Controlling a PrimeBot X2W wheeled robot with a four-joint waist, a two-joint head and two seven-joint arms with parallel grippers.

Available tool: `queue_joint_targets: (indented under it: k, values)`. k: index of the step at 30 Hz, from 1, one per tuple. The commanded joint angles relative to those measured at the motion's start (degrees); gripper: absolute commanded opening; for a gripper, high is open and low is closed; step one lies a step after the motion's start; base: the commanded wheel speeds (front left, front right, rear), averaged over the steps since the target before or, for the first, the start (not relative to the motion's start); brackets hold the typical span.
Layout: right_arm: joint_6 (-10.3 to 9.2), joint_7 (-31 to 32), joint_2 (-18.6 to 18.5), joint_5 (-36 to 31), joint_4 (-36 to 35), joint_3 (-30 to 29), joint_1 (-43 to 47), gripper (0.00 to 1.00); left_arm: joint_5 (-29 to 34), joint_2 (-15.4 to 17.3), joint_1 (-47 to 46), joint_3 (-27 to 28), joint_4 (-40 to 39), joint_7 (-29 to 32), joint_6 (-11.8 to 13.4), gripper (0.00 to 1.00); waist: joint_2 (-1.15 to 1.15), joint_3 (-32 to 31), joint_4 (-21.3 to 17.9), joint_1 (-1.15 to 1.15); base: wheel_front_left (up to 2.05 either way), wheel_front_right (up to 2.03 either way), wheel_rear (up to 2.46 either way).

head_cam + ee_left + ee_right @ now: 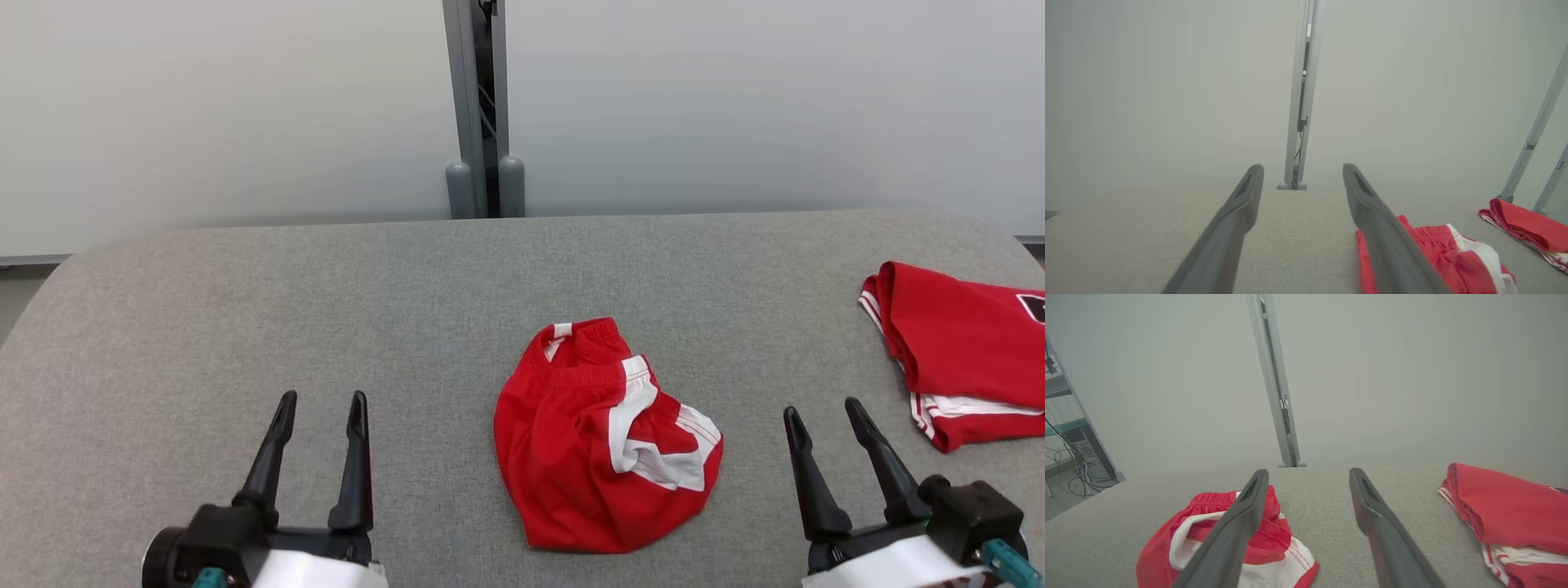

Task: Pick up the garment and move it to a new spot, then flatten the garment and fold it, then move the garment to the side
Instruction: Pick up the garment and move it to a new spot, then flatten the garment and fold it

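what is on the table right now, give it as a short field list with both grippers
surface: grey cloth-covered table
main item: red and white shorts, crumpled, mid-table
other item: folded red garment, right edge
left gripper: open, empty, left of the shorts
right gripper: open, empty, between the two items
behind: grey post between pale panels

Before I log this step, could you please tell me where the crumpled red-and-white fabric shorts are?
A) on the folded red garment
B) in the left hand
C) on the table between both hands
C: the crumpled red-and-white fabric shorts lie loose on the grey cloth-covered table, between the open left hand and open right hand, touching neither.
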Motion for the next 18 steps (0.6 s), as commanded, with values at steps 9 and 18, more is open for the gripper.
queue_joint_targets:
  k: [9, 18]
  values:
    - [-0.02, -0.1, 0.2, -0.4, -0.1, -1.8, 4.9, 1.0, 7.0, 0.3, 5.4, 1.6, 1.8, 0.0, 0.9, 1.0, 0.0, -1.2, -0.4, 0.0, 0.0, 0.0, 0.0]
    - [-0.02, -0.1, 0.3, -0.8, 0.3, -1.3, 4.6, 1.0, 6.4, 0.2, 4.9, 2.2, 2.9, 0.0, 0.4, 1.0, 0.0, -1.6, -1.0, 0.0, 0.0, 0.0, 0.0]
